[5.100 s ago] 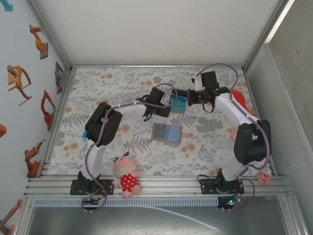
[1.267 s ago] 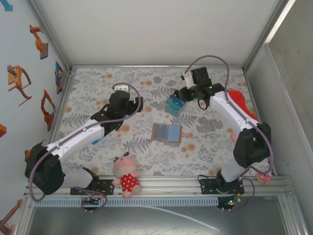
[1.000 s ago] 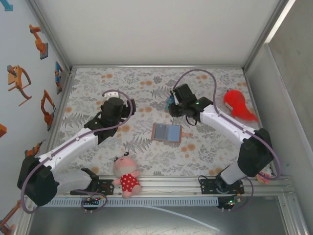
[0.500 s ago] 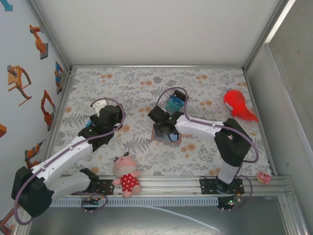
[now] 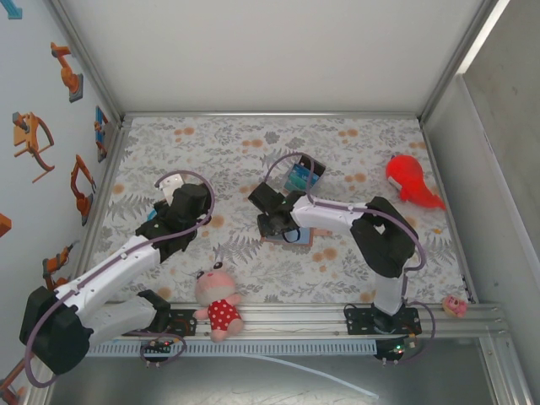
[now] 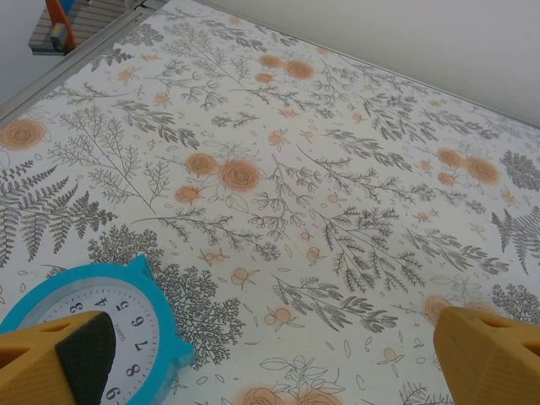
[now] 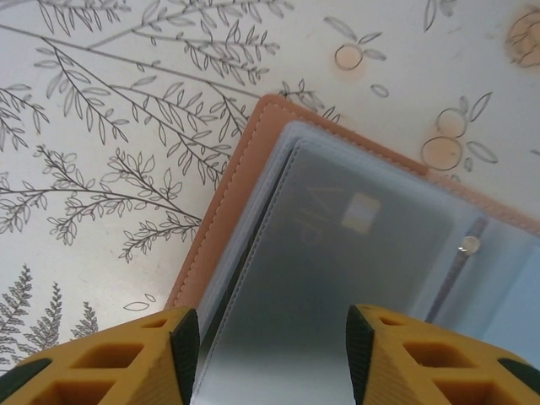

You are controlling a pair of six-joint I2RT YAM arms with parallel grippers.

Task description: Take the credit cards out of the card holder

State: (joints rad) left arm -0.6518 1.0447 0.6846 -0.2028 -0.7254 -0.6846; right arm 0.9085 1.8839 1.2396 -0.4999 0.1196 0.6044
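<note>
The pinkish-tan card holder [image 7: 221,202] lies open on the flowered table; part of it [image 5: 302,239] shows beside my right gripper [image 5: 274,223]. A grey credit card [image 7: 354,253] with a pale chip sits inside its clear sleeve. My right gripper [image 7: 270,354] hovers right over that sleeve, jaws open, one fingertip on each side of the page; whether they touch it I cannot tell. My left gripper [image 6: 274,363] stands wide open over bare table at the left [image 5: 179,198], with nothing between its fingers.
A black, blue and teal striped block [image 5: 301,176] lies just behind the card holder. A teal clock [image 6: 84,337] sits by my left finger. A red plush [image 5: 410,181] lies far right, a pink doll [image 5: 218,299] at the near edge.
My right gripper has let go of the striped block, left it on the table and come down over the open card holder, jaws much wider. The left arm drew back to the left.
</note>
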